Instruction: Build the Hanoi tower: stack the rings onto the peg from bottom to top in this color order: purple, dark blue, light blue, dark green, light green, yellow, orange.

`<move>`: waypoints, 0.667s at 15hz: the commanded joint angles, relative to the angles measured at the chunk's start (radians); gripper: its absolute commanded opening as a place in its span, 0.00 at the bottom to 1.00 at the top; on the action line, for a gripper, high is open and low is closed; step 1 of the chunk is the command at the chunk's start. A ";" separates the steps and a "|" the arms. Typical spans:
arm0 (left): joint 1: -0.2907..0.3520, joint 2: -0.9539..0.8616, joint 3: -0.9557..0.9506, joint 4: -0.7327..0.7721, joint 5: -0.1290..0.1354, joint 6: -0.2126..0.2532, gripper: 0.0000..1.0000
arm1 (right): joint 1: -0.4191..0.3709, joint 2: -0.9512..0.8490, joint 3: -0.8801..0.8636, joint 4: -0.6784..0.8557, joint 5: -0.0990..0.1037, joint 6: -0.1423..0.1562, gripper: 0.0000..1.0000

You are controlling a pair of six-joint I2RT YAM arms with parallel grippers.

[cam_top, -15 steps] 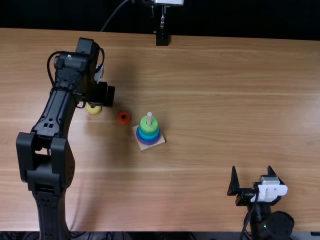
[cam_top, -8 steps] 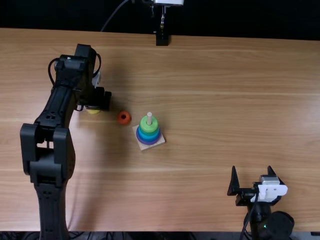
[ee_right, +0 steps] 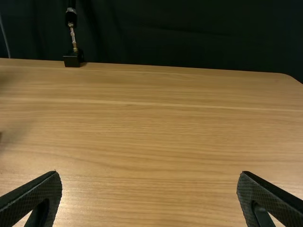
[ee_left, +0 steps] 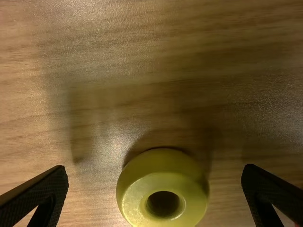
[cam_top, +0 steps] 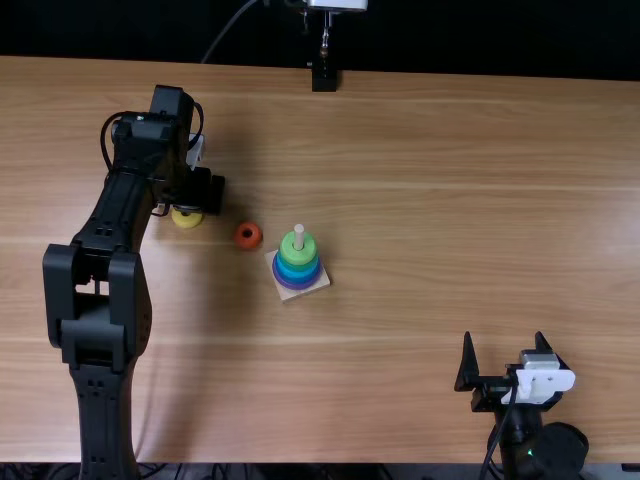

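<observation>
In the top view my left gripper [cam_top: 200, 192] is over the yellow ring [cam_top: 187, 218], partly covering it. The left wrist view has the yellow ring [ee_left: 163, 191] lying flat between the spread fingers of my left gripper [ee_left: 156, 196], touching neither. An orange ring [cam_top: 248, 236] lies between it and the wooden base [cam_top: 290, 293]. On the peg [cam_top: 298, 237], purple, dark blue, light blue and green rings [cam_top: 298, 252] are stacked, green uppermost. My right gripper [cam_top: 510, 365] stands open at the near right; its fingers frame bare wood in the right wrist view, the gripper [ee_right: 149, 201] holding nothing.
A black mount [cam_top: 324, 78] stands at the table's far edge, also visible as a black block [ee_right: 73, 58] in the right wrist view. The left arm stretches along the table's left side. Bare wood [cam_top: 450, 200] spreads right of the tower.
My left gripper has shifted slightly to the left and the left arm's elbow a little to the right. The rings, the tower and the right arm have stayed put.
</observation>
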 commanded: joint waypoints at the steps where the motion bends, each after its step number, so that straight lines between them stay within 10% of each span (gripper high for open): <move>1: 0.010 0.028 -0.018 -0.005 0.007 0.013 1.00 | -0.012 -0.013 -0.057 -0.079 -0.010 0.000 1.00; 10: 0.017 0.020 -0.067 -0.016 0.009 0.013 1.00 | -0.012 -0.013 -0.058 -0.079 -0.010 0.000 1.00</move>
